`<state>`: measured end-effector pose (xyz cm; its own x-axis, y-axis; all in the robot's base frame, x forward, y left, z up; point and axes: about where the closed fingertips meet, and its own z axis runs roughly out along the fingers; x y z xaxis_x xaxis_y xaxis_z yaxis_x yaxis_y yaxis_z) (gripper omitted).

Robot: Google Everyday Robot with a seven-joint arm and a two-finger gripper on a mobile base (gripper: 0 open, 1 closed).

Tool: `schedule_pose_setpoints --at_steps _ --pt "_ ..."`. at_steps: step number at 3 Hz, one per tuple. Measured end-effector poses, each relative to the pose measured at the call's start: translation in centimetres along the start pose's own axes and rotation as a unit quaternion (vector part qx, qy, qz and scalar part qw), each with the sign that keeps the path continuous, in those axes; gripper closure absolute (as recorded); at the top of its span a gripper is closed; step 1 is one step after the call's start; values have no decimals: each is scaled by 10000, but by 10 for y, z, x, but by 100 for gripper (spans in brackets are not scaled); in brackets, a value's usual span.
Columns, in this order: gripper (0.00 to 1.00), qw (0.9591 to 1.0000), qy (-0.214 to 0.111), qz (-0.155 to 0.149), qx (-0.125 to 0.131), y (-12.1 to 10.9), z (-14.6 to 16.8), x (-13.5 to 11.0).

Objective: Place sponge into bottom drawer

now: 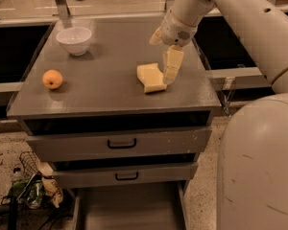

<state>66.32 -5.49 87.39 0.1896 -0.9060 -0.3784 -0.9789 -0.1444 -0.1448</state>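
The pale yellow sponge (151, 78) lies on the grey cabinet top (110, 80), right of centre. My gripper (164, 61) hangs from the arm that comes in from the upper right. It is open and holds nothing. One finger (172, 64) points down against the sponge's right edge, and the other (156, 36) sticks out up and to the left. The bottom drawer (129, 207) is pulled out at the foot of the cabinet, and its grey floor is bare.
A white bowl (74, 40) stands at the back left of the top. An orange fruit (53, 79) lies at the left. Two upper drawers with black handles (121, 143) are closed. Cables and clutter (31, 188) lie on the floor at the lower left. The robot's pale body (259, 166) fills the right.
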Motion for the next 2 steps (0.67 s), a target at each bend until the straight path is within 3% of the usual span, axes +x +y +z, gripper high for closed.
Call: schedule_pose_setpoints --at_steps 2 --pt "0 9999 -109 -14 -35 4 10 1"
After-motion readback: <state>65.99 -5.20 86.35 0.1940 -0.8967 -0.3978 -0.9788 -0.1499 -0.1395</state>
